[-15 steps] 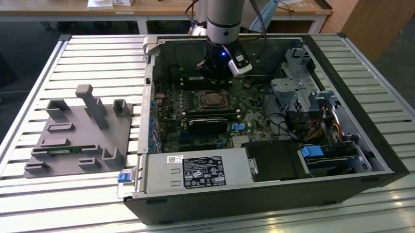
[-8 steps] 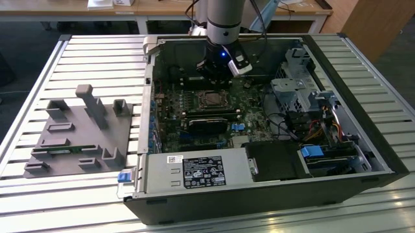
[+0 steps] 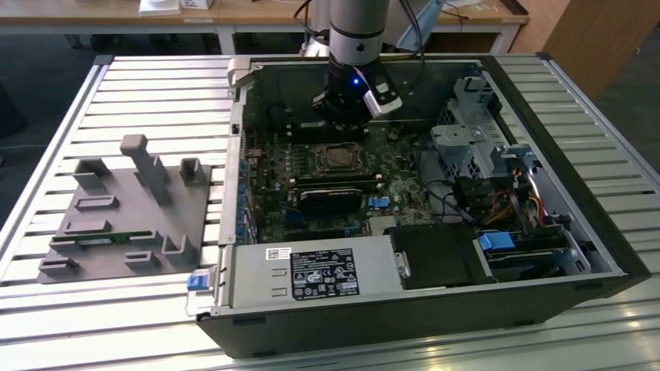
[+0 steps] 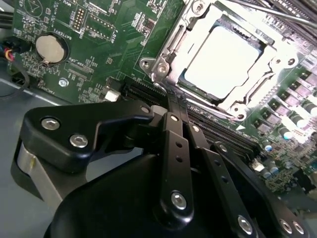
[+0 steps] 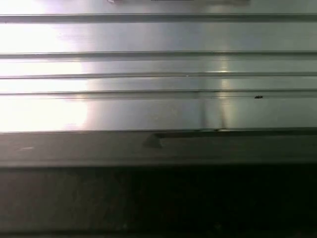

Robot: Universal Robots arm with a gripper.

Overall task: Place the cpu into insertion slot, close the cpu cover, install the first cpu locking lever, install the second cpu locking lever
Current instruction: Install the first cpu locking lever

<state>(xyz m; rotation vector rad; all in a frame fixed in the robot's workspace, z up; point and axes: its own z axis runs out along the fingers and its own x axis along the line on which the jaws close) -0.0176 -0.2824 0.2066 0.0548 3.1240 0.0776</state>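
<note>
Silver and shiny, the cpu [image 4: 225, 62] sits flat in the insertion slot [image 4: 184, 79] in the upper right of the second wrist view. The cpu cover [image 4: 257, 94] lies down around it — a thin metal frame with the chip showing through its big square window. One thin metal lever [image 4: 277, 11] runs along the top right edge of that frame.

Green board [image 4: 94, 59] fills the upper left of the second wrist view, with a round coin battery [image 4: 51, 48] on it. A long black slot [image 4: 141, 91] lies just beside the socket.

Black fingers [image 4: 176, 148] of the gripper [image 4: 173, 111] reach up from the bottom of that view. The two fingers are pressed close together with nothing between them, and their tips sit just beside the near corner of the metal frame. I cannot tell if they touch it.

In the exterior view the gripper [image 3: 345, 127] hangs down from the arm [image 3: 356, 31] at the top middle of the frame, inside an open computer case [image 3: 433, 325]. The socket with the chip [image 3: 338, 158] is just below it, near the middle. The case lies on a ribbed metal table [image 3: 124, 85]. A grey holder tray [image 3: 124, 209] stands on the left side of the frame, well apart from the case.

The first wrist view shows bright metal ribs [image 5: 158, 74] — and a dark band under them.
</note>
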